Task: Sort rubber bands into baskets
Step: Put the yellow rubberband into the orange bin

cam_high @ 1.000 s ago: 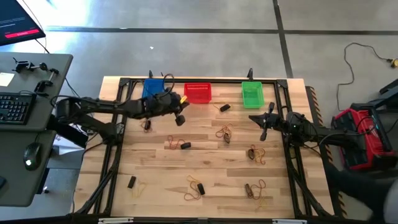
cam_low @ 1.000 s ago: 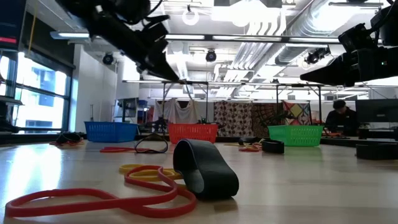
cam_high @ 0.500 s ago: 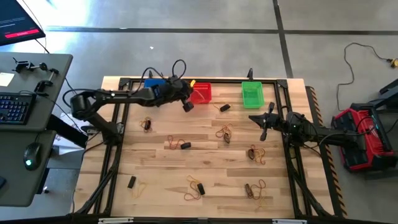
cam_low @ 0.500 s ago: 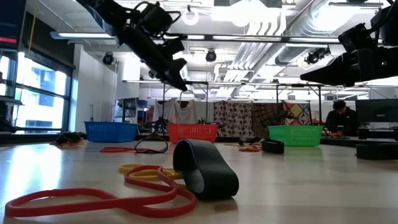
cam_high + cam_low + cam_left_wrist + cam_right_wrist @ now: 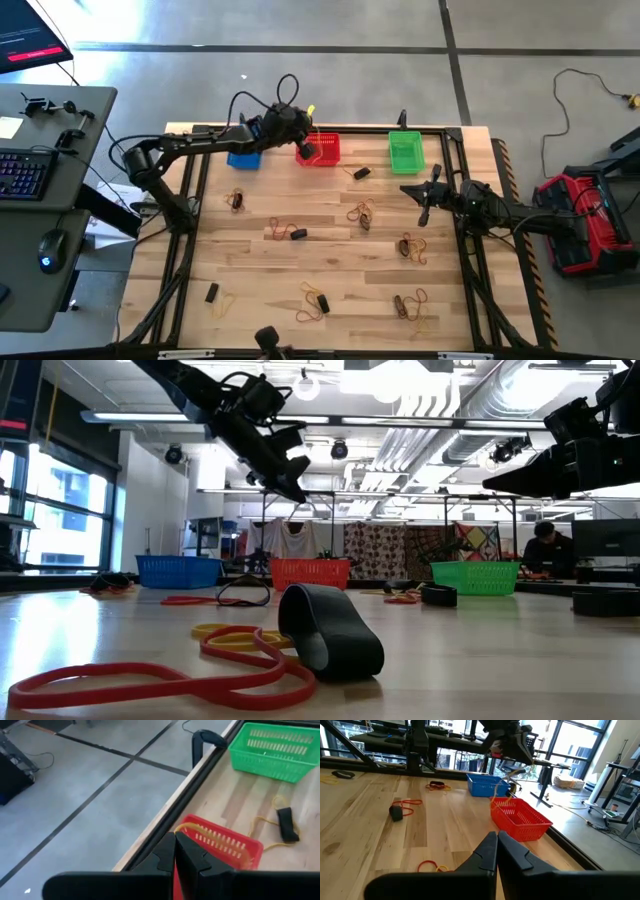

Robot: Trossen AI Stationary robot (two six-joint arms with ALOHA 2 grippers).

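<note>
My left gripper (image 5: 305,152) hangs over the far left edge of the red basket (image 5: 322,148), shut on a thin yellow rubber band (image 5: 212,831). The blue basket (image 5: 243,159) stands left of the red one, partly under the left arm, and the green basket (image 5: 405,150) stands right of it. My right gripper (image 5: 422,207) is shut and empty above the table's right side. Other bands lie loose on the wood, such as a dark one with a yellow loop (image 5: 360,172). My left gripper pinches the yellow band at one end of its loop (image 5: 181,827) between its shut fingertips. The fingers slant down from the table's left side. The band hangs slack below them, clear of the table, over the red basket (image 5: 508,784).
Groups of thin and dark bands lie at the table's left (image 5: 236,201), middle (image 5: 288,232), right (image 5: 412,247) and near side (image 5: 315,303). A black frame (image 5: 190,200) runs along the table's edges. A desk with a keyboard (image 5: 25,172) stands left of the table.
My left gripper has gone from beside the blue basket toward the table's far edge and right, rising, to a place over the red basket. It has stayed shut and carried the yellow band with it.
</note>
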